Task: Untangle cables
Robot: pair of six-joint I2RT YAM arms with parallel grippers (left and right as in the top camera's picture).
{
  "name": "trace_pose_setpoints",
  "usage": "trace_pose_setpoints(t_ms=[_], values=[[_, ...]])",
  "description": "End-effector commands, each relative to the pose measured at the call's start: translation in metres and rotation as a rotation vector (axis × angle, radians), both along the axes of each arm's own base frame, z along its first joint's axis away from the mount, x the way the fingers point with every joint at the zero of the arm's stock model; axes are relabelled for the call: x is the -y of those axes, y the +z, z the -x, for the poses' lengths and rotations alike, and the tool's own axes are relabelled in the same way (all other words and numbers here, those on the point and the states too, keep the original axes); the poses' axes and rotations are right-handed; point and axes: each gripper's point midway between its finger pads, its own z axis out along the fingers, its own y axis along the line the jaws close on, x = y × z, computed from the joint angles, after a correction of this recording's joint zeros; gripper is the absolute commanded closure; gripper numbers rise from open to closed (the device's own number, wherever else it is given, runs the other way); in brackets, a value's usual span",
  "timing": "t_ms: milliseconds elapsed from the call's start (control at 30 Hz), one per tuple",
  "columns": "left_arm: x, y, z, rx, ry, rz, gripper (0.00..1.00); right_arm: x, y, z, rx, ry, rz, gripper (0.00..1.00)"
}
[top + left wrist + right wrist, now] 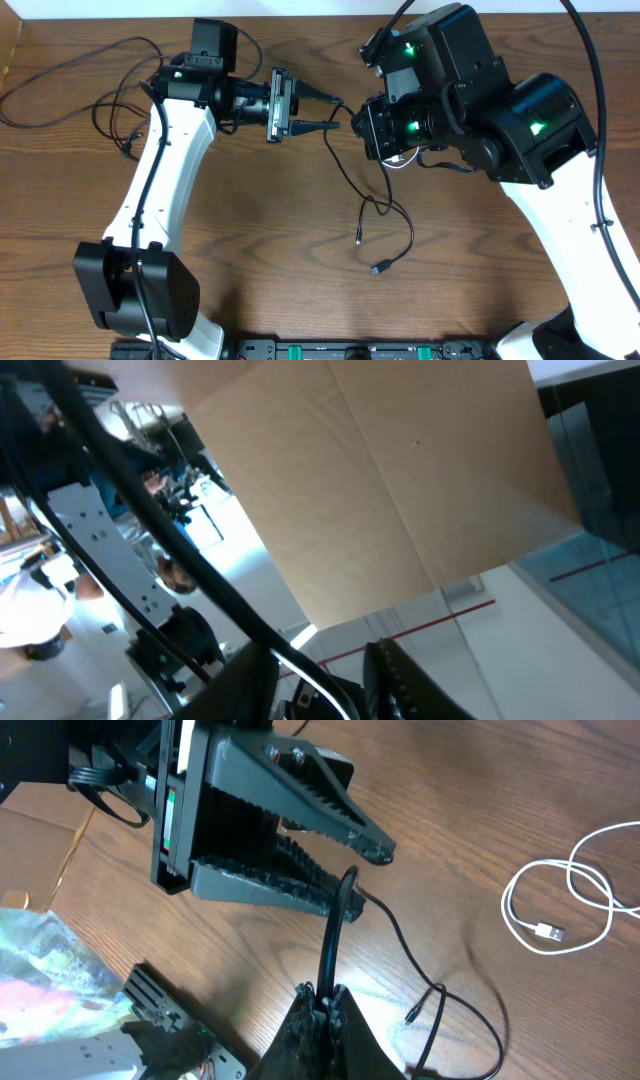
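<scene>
Right tool point(325, 994) pinches black cable point(330, 942); left tool point(367, 878) spread, seemingly touching it.

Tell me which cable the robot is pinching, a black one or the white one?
A black cable: the right gripper is shut on it and holds it up. The white cable just lies loose, with nothing touching it.

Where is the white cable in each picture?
Overhead: only a small bit of the white cable peeks out from under the right arm, near the middle.
Left wrist: not in it.
Right wrist: the white cable lies looped on the table at the right edge.
Shared landmark: the left gripper, top middle overhead and upper left in the right wrist view, with the black cable at its fingertips.
</scene>
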Motion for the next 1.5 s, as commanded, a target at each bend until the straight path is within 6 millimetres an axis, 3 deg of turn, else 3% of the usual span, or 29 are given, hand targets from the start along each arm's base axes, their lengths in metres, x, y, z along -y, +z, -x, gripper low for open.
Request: trace_pose_setpoints(t_ms=[0,67,300,367,400,433,500,667,767,900,1033,1067,1200,1267,1367,1467], values=[[0.001,0.001,0.001,-0.030,-0.005,0.012,0.81,-0.001,0.000,0.001,0.009,0.008,0.007,0.99],[0.001,0.001,0.001,-0.037,-0.004,0.011,0.92,-0.001,0.000,0.001,0.009,0.008,0.007,0.99],[0.000,-0.007,-0.006,0.051,0.015,-0.033,0.92,-0.001,0.000,0.001,0.009,0.008,0.008,0.98],[-0.002,-0.016,-0.017,0.143,0.044,-0.092,0.92,-0.001,0.000,0.001,0.009,0.008,0.008,0.86],[-0.003,-0.020,-0.022,0.197,0.055,-0.120,0.93,0.000,0.000,0.001,0.009,0.008,0.008,0.75],[-0.005,-0.027,-0.035,0.369,0.069,-0.183,0.92,0.000,-0.001,0.002,0.003,0.007,0.012,0.48],[-0.008,-0.033,-0.045,0.522,0.069,-0.235,0.92,0.002,-0.003,0.004,-0.007,0.005,0.019,0.37],[-0.014,-0.044,-0.051,0.670,0.050,-0.319,0.93,0.019,-0.014,0.003,-0.017,-0.045,0.104,0.15],[-0.018,-0.038,-0.053,0.716,0.059,-0.360,0.93,0.025,-0.017,0.003,-0.027,-0.061,0.127,0.13],[-0.040,-0.028,-0.053,0.766,0.103,-0.553,0.93,0.032,-0.019,0.002,-0.045,-0.077,0.131,0.11],[-0.075,0.005,-0.046,0.849,0.152,-0.746,0.93,0.040,-0.021,0.000,-0.058,-0.096,0.140,0.05],[-0.092,0.023,-0.042,0.891,0.175,-0.823,0.93,0.041,-0.021,-0.001,-0.058,-0.100,0.139,0.05],[-0.142,0.058,-0.033,0.962,0.231,-1.056,0.93,0.041,-0.021,-0.001,-0.059,-0.099,0.140,0.04],[-0.203,0.084,-0.032,1.024,0.280,-1.341,0.92,0.041,-0.021,-0.001,-0.054,-0.090,0.145,0.03],[-0.259,0.093,-0.030,0.973,0.344,-1.570,0.93,0.041,-0.021,0.000,-0.053,-0.087,0.146,0.04],[-0.301,0.091,-0.022,0.867,0.403,-1.685,0.93,0.041,-0.021,0.000,-0.052,-0.087,0.146,0.03]])
